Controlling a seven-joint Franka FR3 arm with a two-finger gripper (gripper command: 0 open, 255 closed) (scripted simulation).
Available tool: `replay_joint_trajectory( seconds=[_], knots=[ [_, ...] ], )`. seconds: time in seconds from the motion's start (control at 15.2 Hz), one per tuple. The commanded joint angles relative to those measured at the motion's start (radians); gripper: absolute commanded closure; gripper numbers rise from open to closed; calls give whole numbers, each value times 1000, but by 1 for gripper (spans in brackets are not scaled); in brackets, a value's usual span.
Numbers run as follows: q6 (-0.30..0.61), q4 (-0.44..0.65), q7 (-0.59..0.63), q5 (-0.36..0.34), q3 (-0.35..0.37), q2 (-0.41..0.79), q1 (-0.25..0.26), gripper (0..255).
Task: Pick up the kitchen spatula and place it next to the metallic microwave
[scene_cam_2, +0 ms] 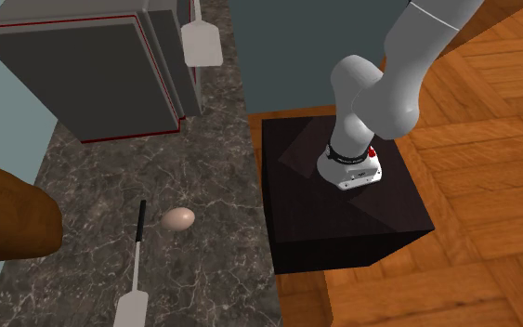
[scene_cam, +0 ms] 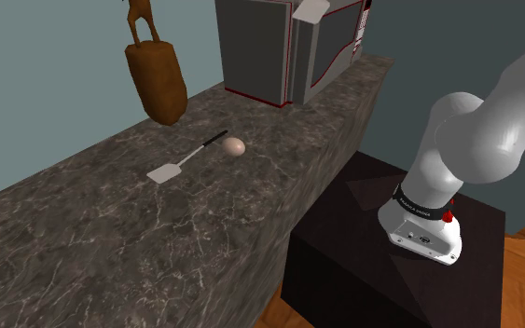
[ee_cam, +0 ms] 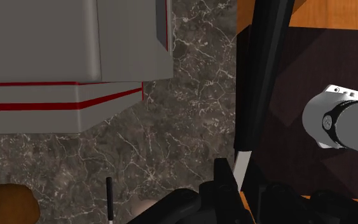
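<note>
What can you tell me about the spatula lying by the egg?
The spatula has a flat, pale, squarish blade, a thin pale shaft and a black grip. It lies flat on the dark marbled counter, with the grip end pointing roughly toward the microwave and the blade away from it. The egg sits beside the grip, and the second exterior view shows a small gap between them. Only the counter touches it.

The second exterior view's top edge cuts off the raised spatula (scene_cam_2: 200,42) and the microwave (scene_cam_2: 83,74).
</note>
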Motion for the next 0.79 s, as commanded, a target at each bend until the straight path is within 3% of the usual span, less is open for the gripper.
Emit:
replay_joint_trajectory(
  seconds=[0.0,0.73],
  knots=[
    [25,-40,1,-3,-2,-15,-2,255],
    [171,-267,26,-16,-3,-96,-9,255]
  ],
)
